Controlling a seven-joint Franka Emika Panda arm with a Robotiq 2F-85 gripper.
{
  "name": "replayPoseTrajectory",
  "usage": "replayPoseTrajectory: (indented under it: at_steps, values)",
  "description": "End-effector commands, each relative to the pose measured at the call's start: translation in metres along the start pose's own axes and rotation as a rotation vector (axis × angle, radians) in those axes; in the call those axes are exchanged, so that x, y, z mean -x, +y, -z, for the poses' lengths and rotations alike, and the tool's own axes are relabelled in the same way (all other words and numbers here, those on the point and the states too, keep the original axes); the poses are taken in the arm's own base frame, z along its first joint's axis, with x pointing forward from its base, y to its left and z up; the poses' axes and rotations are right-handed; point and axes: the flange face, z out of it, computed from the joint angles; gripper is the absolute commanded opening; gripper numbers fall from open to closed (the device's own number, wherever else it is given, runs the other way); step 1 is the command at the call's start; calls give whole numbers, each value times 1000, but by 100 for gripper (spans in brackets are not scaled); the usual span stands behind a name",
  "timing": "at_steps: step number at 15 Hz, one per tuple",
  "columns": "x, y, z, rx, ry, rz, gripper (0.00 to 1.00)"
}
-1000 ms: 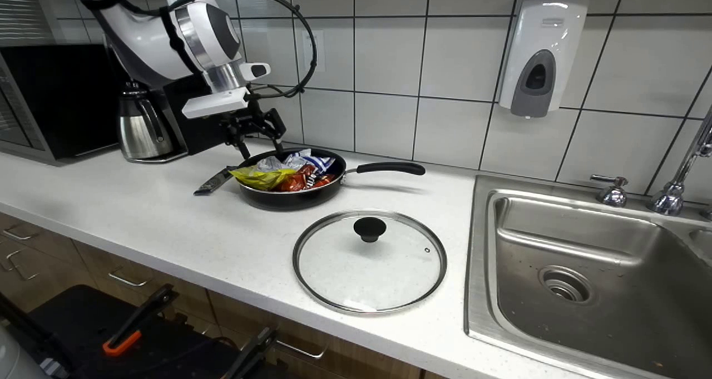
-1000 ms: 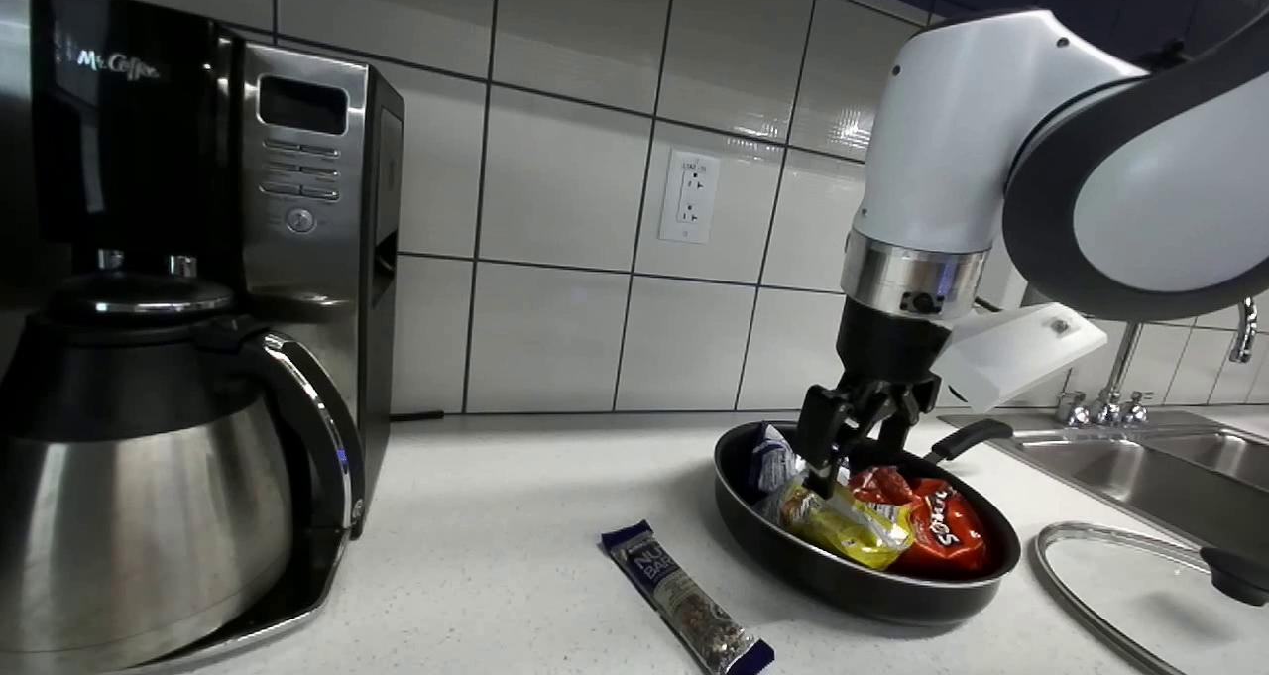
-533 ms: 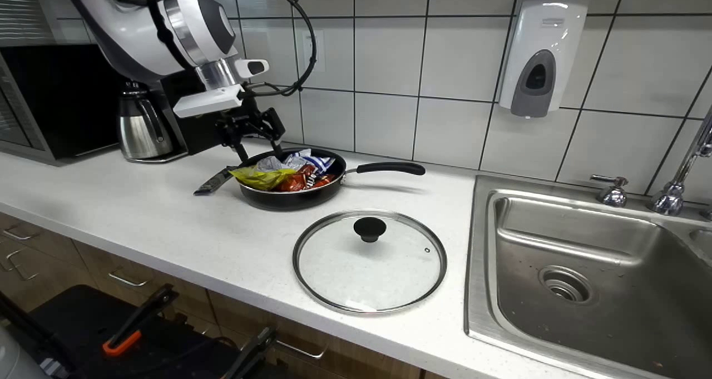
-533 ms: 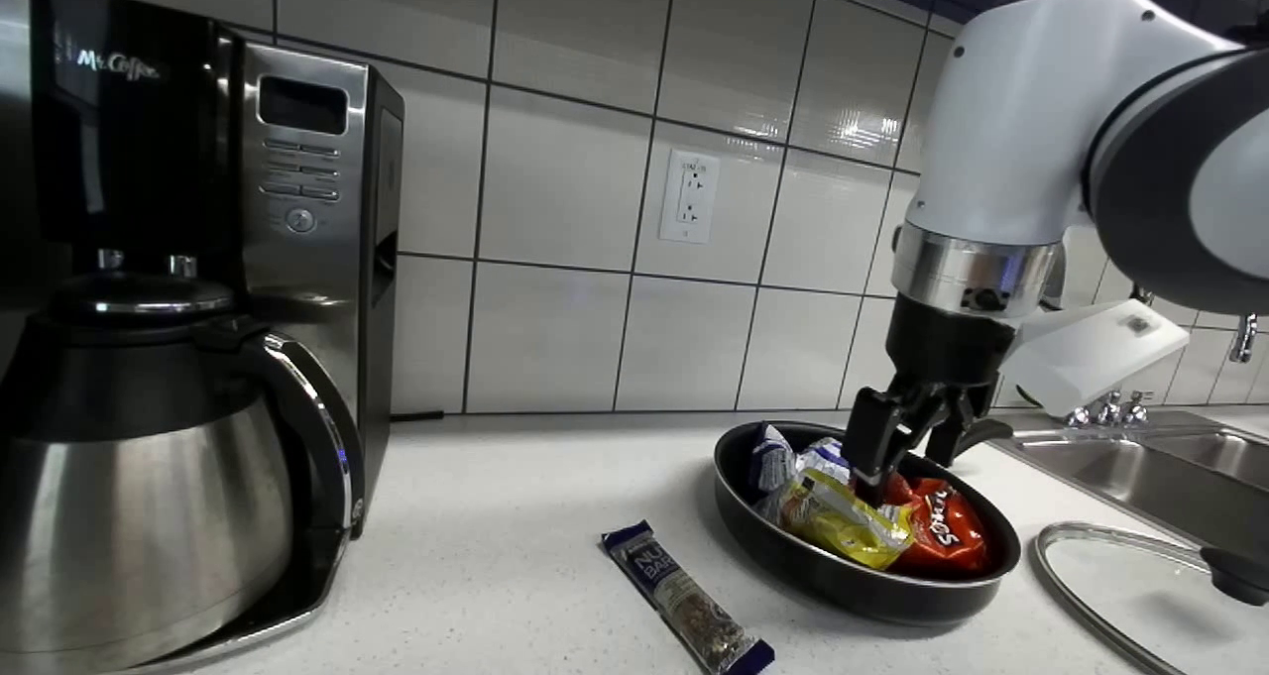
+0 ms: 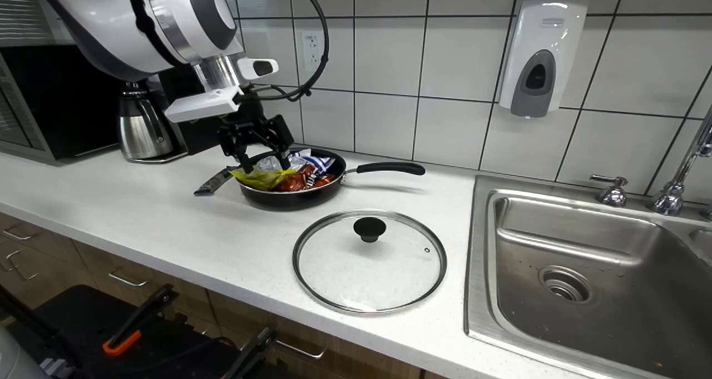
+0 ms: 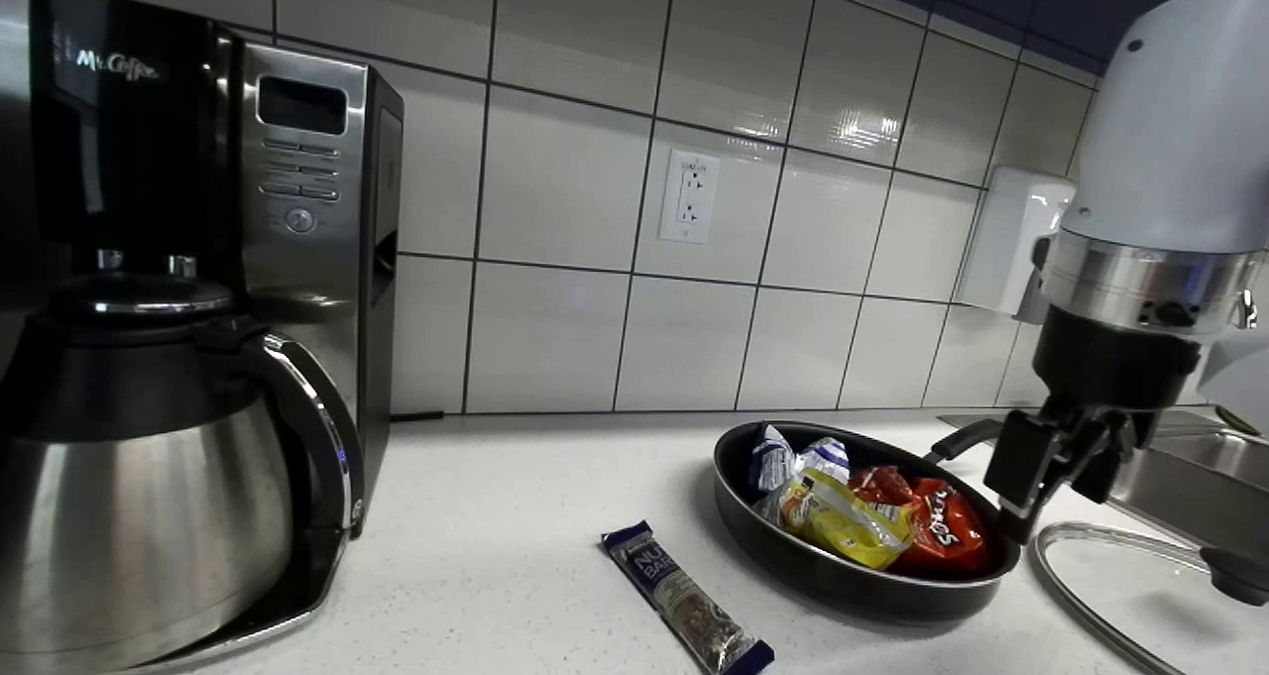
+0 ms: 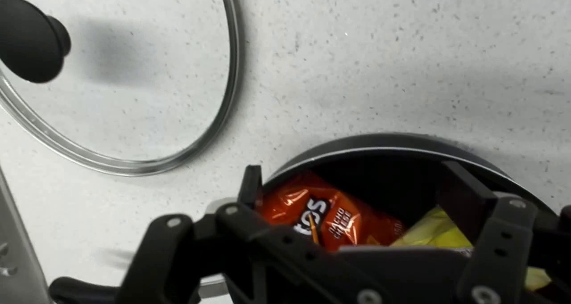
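a black frying pan sits on the white surface, its handle pointing right. inside lie a yellow snack bag, a red snack bag toward the right, and white-and-blue packaging. the robot's tool hangs close by the pan's rim, its two fingers spread wide with nothing seen between them; whether a fingertip brushes the rim is hard to tell from these angles. this reads as positioning rather than holding; a grip from here would call for squaring the gap and lowering it clear of the rim. left of the pan lies a wrapped nut bar; near and right, a glass lid rests flat. farther right is a steel sink; at the left stands a coffee maker.
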Motion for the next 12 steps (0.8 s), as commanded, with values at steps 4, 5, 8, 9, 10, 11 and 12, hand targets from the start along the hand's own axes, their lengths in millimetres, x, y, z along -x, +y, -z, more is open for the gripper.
replayPoseTrajectory:
  at_steps: [4, 5, 8, 9, 10, 11, 12]
  values:
    - [49, 54, -1, -31, -24, -129, 100]
    - [53, 62, -4, -39, -26, -149, 100]
    - [60, 88, -12, -65, -12, -205, 100]
    - [62, 97, -15, -70, -9, -225, 100]
    - [64, 107, -18, -79, -6, -242, 100]
    - [66, 115, -20, -84, -5, -259, 100]
    - [69, 123, -23, -92, -3, -275, 100]
